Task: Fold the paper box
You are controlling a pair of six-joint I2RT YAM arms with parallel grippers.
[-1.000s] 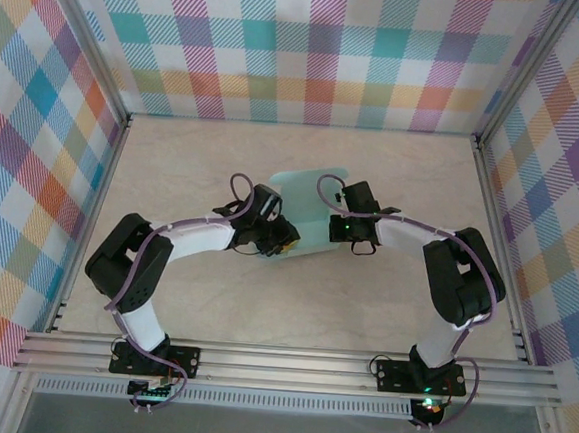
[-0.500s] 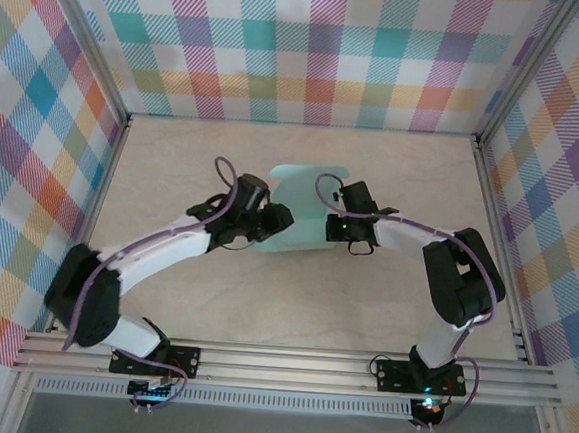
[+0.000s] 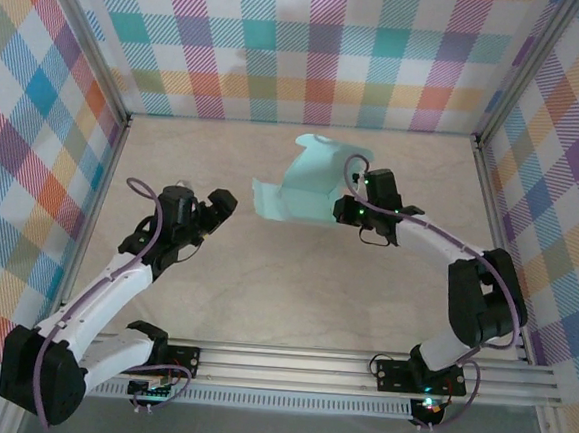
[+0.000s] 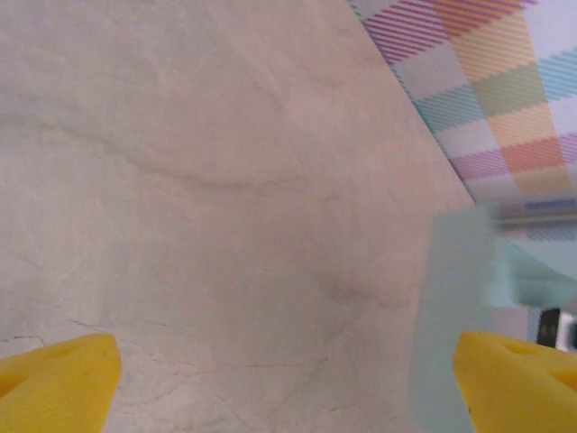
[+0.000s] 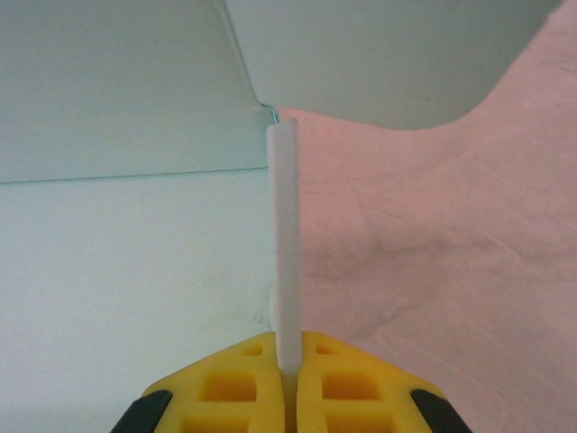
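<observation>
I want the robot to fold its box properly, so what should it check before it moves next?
1. Grip: right pincer is shut on a thin edge of the paper box: ok.
2. Free hand: left pincer is open and holds nothing: ok.
3. Gap: left pincer is apart from the paper box, with bare table between them: ok.
4. Shape: paper box is closed up into a box: not ok, it is a bent sheet with loose flaps.
5. Support: paper box lies flat on the table: not ok, part of it looks lifted, and cannot tell whether all of it is off the table.
</observation>
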